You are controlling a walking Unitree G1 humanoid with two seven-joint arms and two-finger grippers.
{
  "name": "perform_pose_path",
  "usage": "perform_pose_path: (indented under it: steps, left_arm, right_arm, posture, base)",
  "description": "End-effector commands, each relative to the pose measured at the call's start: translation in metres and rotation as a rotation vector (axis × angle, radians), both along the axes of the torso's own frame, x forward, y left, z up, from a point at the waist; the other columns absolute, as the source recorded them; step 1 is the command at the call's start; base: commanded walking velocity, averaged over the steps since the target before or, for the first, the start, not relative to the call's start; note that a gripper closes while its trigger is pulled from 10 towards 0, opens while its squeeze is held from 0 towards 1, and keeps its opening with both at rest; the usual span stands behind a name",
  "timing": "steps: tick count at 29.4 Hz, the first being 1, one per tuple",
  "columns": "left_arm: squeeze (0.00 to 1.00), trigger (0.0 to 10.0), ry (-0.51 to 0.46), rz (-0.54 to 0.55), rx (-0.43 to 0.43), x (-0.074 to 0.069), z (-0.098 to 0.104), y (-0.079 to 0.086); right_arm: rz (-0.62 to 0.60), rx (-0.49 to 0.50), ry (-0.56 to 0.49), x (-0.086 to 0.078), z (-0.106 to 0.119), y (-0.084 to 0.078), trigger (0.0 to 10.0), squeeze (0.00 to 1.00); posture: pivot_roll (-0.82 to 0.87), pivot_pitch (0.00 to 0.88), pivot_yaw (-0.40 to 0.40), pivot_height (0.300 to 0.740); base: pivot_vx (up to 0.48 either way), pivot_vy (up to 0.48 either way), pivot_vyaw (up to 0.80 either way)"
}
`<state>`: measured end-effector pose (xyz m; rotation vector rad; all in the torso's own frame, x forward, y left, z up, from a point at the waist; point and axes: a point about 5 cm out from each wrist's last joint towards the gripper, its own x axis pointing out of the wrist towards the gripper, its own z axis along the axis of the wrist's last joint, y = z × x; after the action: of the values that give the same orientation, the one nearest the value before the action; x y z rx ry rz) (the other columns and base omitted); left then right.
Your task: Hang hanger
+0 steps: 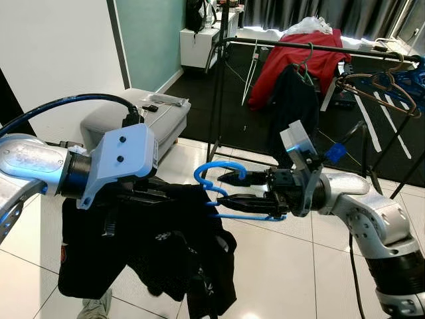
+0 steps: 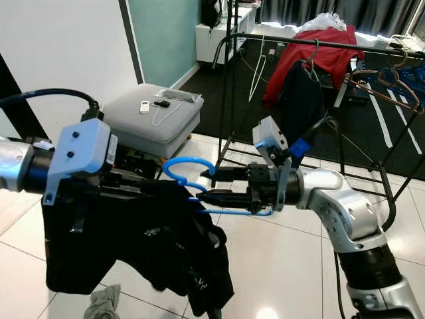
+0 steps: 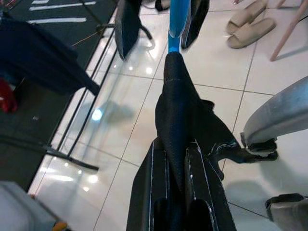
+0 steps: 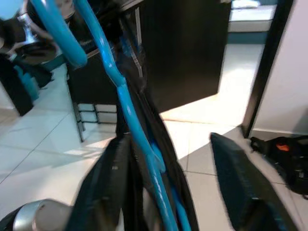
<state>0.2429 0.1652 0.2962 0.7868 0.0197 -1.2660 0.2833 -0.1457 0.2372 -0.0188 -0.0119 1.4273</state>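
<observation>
My left pincer (image 3: 178,192) is clamped on the shoulder of the blue hanger (image 1: 216,189), gripping it through the black garment (image 1: 159,256) draped over it; the left wrist view shows my two fingers pressed tight on the cloth-covered bar. My right pincer (image 1: 229,189) faces it from the other side, fingers parted, one above and one below the hanger's neck, just beside the hook (image 1: 211,174). I cannot tell whether either finger actually touches the wire.

The hanger sits between my two pincers, hook curling upward, the garment hanging below my left one. The clothes rail (image 1: 319,48) stands beyond my right pincer, well apart and higher, already carrying a dark garment (image 1: 292,100) and some bare hangers (image 1: 382,83).

I judge the hanger to be thin, light and smooth, likely slippery under hard fingers, so it could swivel in a loose grip. The garment is soft and adds most of the weight, all of it slung low, which will make the load swing. The cloth could also slide off the shoulder. The neck just under the hook looks like the best place for my right pincer to hold, since it leaves the hook free for the rail.
</observation>
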Motion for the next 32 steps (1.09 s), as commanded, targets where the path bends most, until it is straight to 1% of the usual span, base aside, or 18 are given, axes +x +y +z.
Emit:
perform_pose_path:
  steps: [1, 2, 4, 5, 7, 9, 11, 13, 14, 15, 16, 19, 23, 24, 25, 26, 31, 32]
  left_arm:
    - [0.00, 0.0, -0.062, 0.095, -0.004, 0.008, 0.002, 0.008]
    - [0.00, 0.0, -0.062, 0.095, -0.004, 0.008, 0.002, 0.008]
    - [0.00, 0.0, -0.103, 0.177, -0.031, 0.017, 0.004, 0.015]
    - [0.00, 0.0, -0.103, 0.177, -0.031, 0.017, 0.004, 0.015]
    - [0.00, 0.0, -0.160, 0.277, -0.051, 0.028, 0.008, 0.024]
    - [0.00, 0.0, -0.201, 0.336, -0.060, 0.034, 0.012, 0.030]
    - [0.00, 0.0, -0.212, 0.349, -0.064, 0.036, 0.013, 0.031]
    - [0.00, 0.0, -0.224, 0.352, -0.070, 0.037, 0.015, 0.031]
    - [0.00, 0.0, -0.224, 0.352, -0.070, 0.037, 0.015, 0.031]
    - [0.00, 0.0, -0.229, 0.350, -0.071, 0.038, 0.017, 0.031]
    - [0.00, 0.0, -0.238, 0.343, -0.075, 0.039, 0.019, 0.030]
    - [0.00, 0.0, -0.248, 0.311, -0.100, 0.038, 0.025, 0.027]
    - [0.00, 0.0, -0.274, 0.216, -0.186, 0.033, 0.039, 0.015]
    - [0.00, 1.8, -0.290, 0.167, -0.217, 0.030, 0.046, 0.010]
    - [0.00, 1.8, -0.290, 0.167, -0.217, 0.030, 0.046, 0.010]
    - [0.00, 7.6, -0.317, 0.091, -0.254, 0.025, 0.058, 0.004]
    - [0.00, 8.0, -0.352, 0.025, -0.271, 0.020, 0.069, 0.002]
    - [0.00, 8.5, -0.364, 0.018, -0.273, 0.020, 0.073, 0.003]
  right_arm:
    - [-0.115, 0.056, -0.036, 0.006, 0.010, -0.020, 10.0, 1.00]
    - [-0.115, 0.056, -0.036, 0.006, 0.010, -0.020, 10.0, 1.00]
    - [-0.260, 0.109, -0.065, 0.014, 0.015, -0.039, 10.0, 1.00]
    - [-0.260, 0.109, -0.065, 0.014, 0.015, -0.039, 10.0, 1.00]
    - [-0.536, 0.243, -0.077, 0.030, 0.023, -0.076, 10.0, 1.00]
    - [-0.710, 0.323, -0.031, 0.035, 0.017, -0.105, 10.0, 1.00]
    - [-0.746, 0.329, -0.004, 0.035, 0.012, -0.112, 10.0, 1.00]
    - [-0.760, 0.259, 0.061, 0.025, -0.012, -0.122, 10.0, 0.95]
    - [-0.760, 0.259, 0.061, 0.025, -0.012, -0.122, 10.0, 0.95]
    - [-0.736, 0.238, 0.113, 0.015, -0.025, -0.124, 10.0, 0.52]
    - [-0.711, 0.213, 0.159, 0.004, -0.038, -0.123, 10.0, 0.00]
    - [-0.698, 0.196, 0.229, -0.008, -0.055, -0.117, 10.0, 0.00]
    - [-0.755, 0.243, 0.296, -0.003, -0.072, -0.103, 10.0, 0.00]
    - [-0.740, 0.285, 0.305, 0.000, -0.072, -0.095, 10.0, 0.00]
    - [-0.740, 0.285, 0.305, 0.000, -0.072, -0.095, 10.0, 0.00]
    - [-0.701, 0.337, 0.308, 0.003, -0.069, -0.086, 10.0, 0.00]
    - [-0.660, 0.352, 0.292, 0.005, -0.064, -0.086, 10.0, 0.00]
    - [-0.644, 0.351, 0.286, 0.004, -0.060, -0.088, 10.0, 0.00]
  posture:
    - [0.02, 0.000, -0.021, 0.740]
    - [0.02, 0.000, -0.021, 0.740]
    - [0.02, 0.000, -0.022, 0.740]
    - [0.02, 0.000, -0.022, 0.740]
    - [0.02, 0.000, -0.025, 0.740]
    - [0.02, 0.000, -0.024, 0.740]
    - [0.01, 0.000, -0.026, 0.740]
    - [0.01, 0.000, -0.026, 0.740]
    - [0.01, 0.000, -0.026, 0.740]
    - [0.01, 0.000, -0.019, 0.740]
    - [0.00, 0.000, -0.016, 0.740]
    - [-0.01, 0.000, -0.011, 0.740]
    - [-0.01, 0.000, -0.005, 0.740]
    - [-0.01, 0.000, 0.000, 0.740]
    - [-0.01, 0.000, 0.000, 0.740]
    - [0.00, 0.000, 0.002, 0.740]
    - [0.00, 0.000, 0.004, 0.740]
    - [-0.01, 0.000, 0.007, 0.740]
  base:
    - [0.000, 0.000, 0.00]
    - [0.000, 0.000, 0.00]
    - [0.000, 0.000, 0.00]
    - [0.000, 0.000, 0.00]
    - [0.000, 0.000, 0.00]
    - [0.000, 0.000, 0.00]
    - [0.000, 0.000, 0.00]
    - [0.000, 0.000, 0.00]
    - [0.000, 0.000, 0.00]
    - [0.000, 0.000, 0.00]
    - [0.000, 0.000, 0.00]
    - [0.000, 0.000, 0.00]
    - [0.000, 0.000, 0.00]
    - [0.000, 0.000, 0.00]
    - [0.000, 0.000, 0.00]
    - [0.000, 0.000, 0.00]
    - [0.000, 0.000, 0.00]
    - [0.000, 0.000, 0.00]
